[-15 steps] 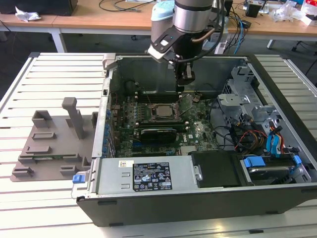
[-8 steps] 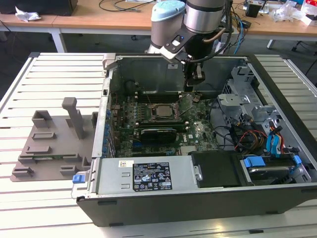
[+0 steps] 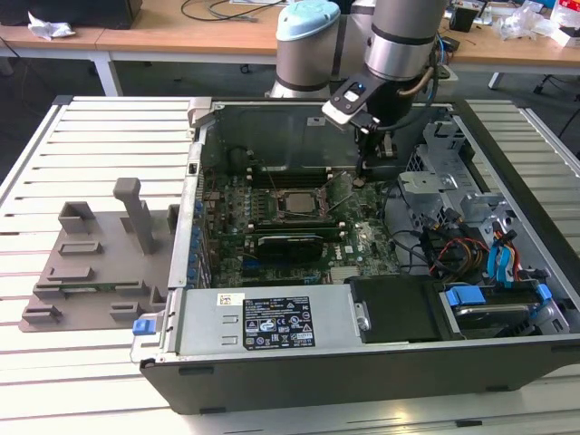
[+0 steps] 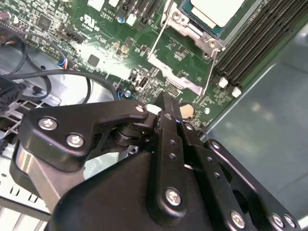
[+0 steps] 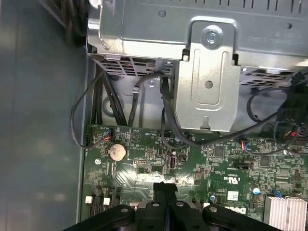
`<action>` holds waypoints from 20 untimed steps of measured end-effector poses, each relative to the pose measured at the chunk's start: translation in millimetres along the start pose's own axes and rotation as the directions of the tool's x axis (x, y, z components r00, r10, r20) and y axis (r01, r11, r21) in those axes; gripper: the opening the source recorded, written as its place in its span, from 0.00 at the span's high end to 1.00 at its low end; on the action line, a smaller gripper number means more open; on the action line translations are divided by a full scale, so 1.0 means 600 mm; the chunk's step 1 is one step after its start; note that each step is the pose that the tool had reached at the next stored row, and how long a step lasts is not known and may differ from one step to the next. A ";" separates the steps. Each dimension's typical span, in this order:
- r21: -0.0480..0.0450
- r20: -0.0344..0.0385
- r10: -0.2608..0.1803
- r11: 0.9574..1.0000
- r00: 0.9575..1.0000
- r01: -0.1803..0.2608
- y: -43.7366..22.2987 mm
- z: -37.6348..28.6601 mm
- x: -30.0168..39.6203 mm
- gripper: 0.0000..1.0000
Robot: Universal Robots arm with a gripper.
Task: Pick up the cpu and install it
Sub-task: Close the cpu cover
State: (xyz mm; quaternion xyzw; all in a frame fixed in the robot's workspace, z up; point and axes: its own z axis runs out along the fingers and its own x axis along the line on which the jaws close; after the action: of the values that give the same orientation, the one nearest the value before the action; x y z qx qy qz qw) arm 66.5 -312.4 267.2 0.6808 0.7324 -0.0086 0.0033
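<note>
The cpu (image 3: 294,202) is a silver-grey square lying flat in the motherboard socket inside the open computer case (image 3: 272,362). In the second wrist view the cpu (image 4: 215,9) sits in the socket, with the metal socket frame (image 4: 174,67) swung up beside it. My gripper (image 3: 362,175) hangs just above the green board, on the exterior view's right of the socket and apart from the cpu. Its black fingers (image 5: 165,186) are pressed together with nothing between them. In the second wrist view the gripper (image 4: 166,105) points at the board near a round coin battery (image 4: 186,111).
A grey plastic tray (image 3: 95,267) with upright posts lies on the slatted table at the exterior view's left. Black memory slots (image 4: 255,43) flank the socket. A metal drive cage (image 5: 207,82), black cables (image 5: 79,115) and blue clips (image 3: 471,297) crowd the case's right side.
</note>
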 end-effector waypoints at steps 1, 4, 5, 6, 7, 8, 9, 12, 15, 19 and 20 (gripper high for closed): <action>0.000 0.000 0.000 1.000 1.000 0.000 0.000 0.005 0.000 0.89; 0.000 0.000 0.000 1.000 1.000 0.000 0.000 0.029 0.002 0.89; 0.000 0.000 0.000 1.000 1.000 0.000 0.000 0.034 0.002 0.89; 0.000 0.000 0.000 1.000 1.000 0.000 0.000 0.037 0.002 0.89; 0.000 0.000 0.000 1.000 1.000 0.000 0.000 0.040 0.002 0.89; 0.000 0.000 0.000 1.000 1.000 0.000 0.000 0.046 0.002 0.89; 0.000 0.000 0.000 1.000 1.000 0.000 0.000 0.049 0.002 0.89; 0.000 -0.001 0.000 1.000 1.000 0.000 0.000 0.051 0.002 0.89; 0.000 -0.002 0.000 1.000 1.000 0.000 0.001 0.051 0.002 0.89; 0.000 -0.003 0.000 1.000 1.000 0.000 0.000 0.051 0.002 0.89; 0.000 -0.003 0.000 1.000 1.000 0.000 -0.005 0.051 0.002 0.89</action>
State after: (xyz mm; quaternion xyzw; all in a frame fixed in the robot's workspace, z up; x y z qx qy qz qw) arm 63.3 -311.8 236.6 0.6808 0.7324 -0.0076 0.0020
